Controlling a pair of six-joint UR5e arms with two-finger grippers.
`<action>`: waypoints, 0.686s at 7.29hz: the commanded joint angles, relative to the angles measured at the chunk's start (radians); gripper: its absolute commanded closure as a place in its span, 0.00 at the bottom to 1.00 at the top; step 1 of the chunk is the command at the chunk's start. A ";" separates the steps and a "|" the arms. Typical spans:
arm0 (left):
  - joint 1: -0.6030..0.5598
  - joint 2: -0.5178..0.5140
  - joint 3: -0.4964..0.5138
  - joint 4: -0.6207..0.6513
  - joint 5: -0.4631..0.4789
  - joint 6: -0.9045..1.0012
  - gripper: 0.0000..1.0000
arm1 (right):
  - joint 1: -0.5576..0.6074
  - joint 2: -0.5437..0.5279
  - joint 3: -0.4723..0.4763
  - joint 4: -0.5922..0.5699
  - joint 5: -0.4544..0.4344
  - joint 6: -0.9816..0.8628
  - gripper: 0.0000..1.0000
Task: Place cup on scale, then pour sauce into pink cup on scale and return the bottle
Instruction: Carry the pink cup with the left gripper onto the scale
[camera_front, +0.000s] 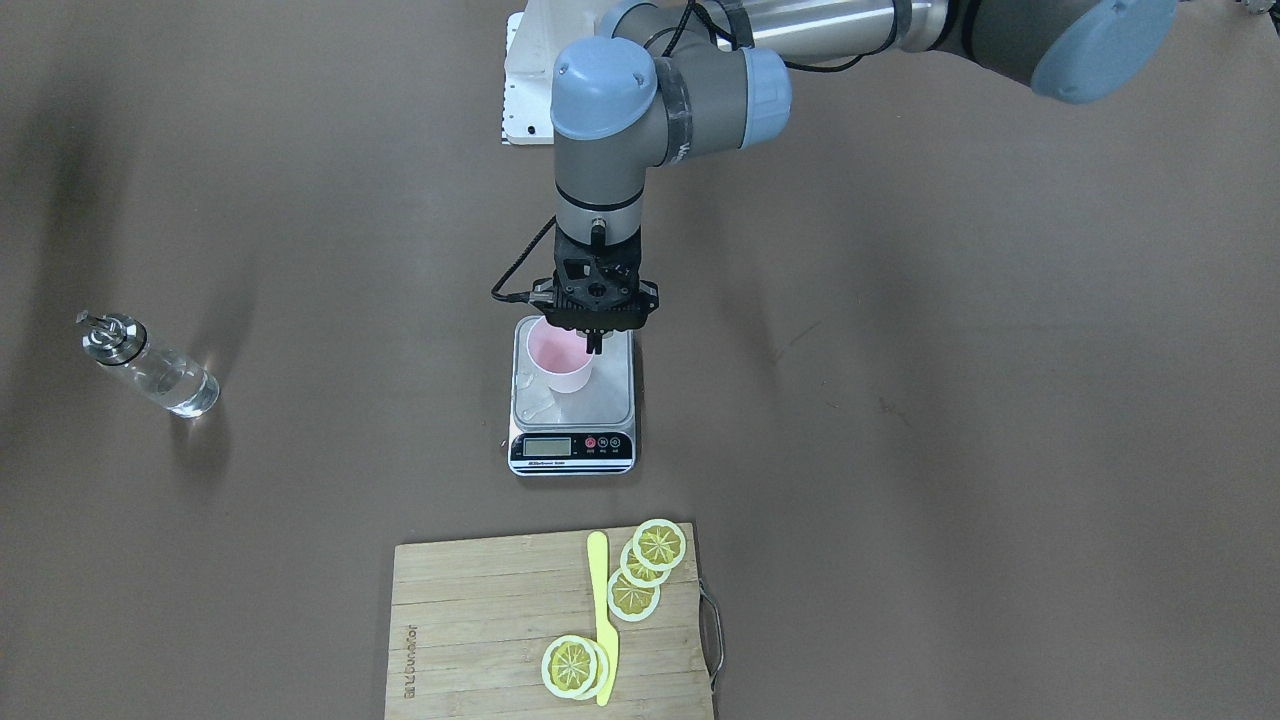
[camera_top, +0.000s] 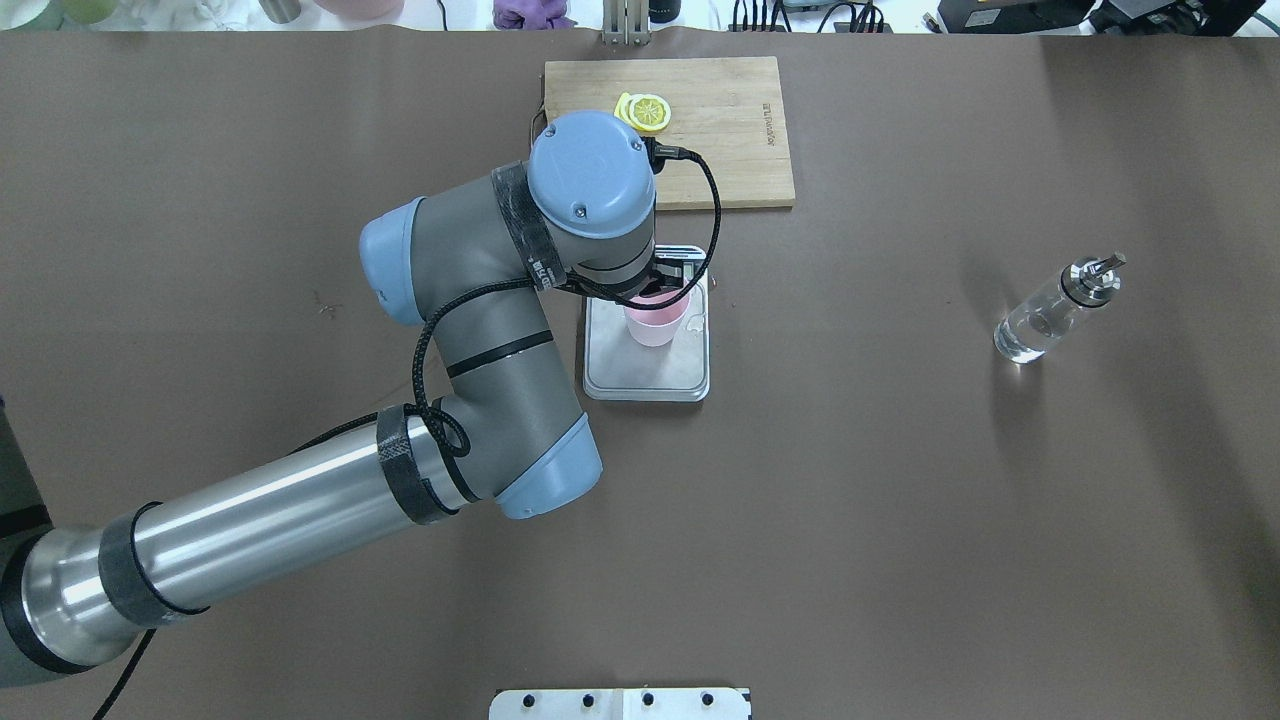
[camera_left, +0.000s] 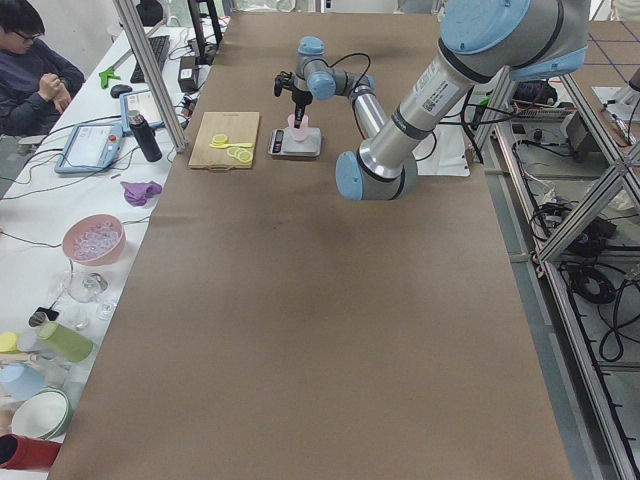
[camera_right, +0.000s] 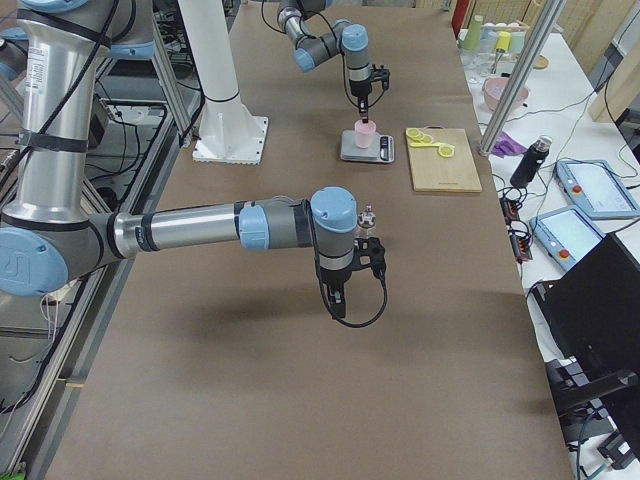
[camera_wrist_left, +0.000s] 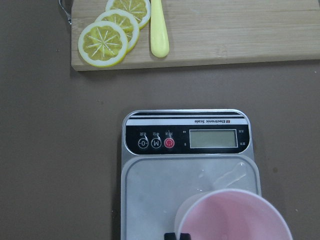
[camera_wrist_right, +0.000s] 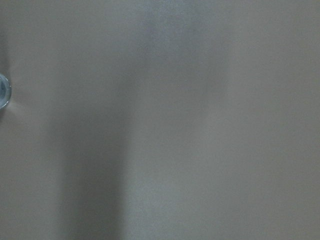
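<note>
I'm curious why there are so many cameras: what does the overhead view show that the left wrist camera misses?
Only overhead: the bottle off to the side, and the left arm. Only the wrist: the round buttons and the yellow knife. Both: the pink cup on the scale, the cutting board and lemon slices.

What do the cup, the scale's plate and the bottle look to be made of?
The cup: pale pink, matte, thin-walled, so probably paper, possibly plastic. The plate of the scale: silver with dull smeared reflections, likely brushed steel. The bottle: clear with sharp glints, apparently glass, under a shiny metal pourer cap.
</note>
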 joint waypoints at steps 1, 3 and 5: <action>0.000 0.001 0.000 -0.004 0.000 0.002 1.00 | 0.000 0.000 0.000 0.000 0.001 0.000 0.00; 0.000 0.001 -0.001 -0.008 0.000 0.003 1.00 | 0.000 -0.002 -0.001 0.000 0.001 0.000 0.00; 0.000 0.002 -0.003 -0.010 0.000 0.005 0.32 | 0.000 0.000 -0.001 0.000 0.001 0.000 0.00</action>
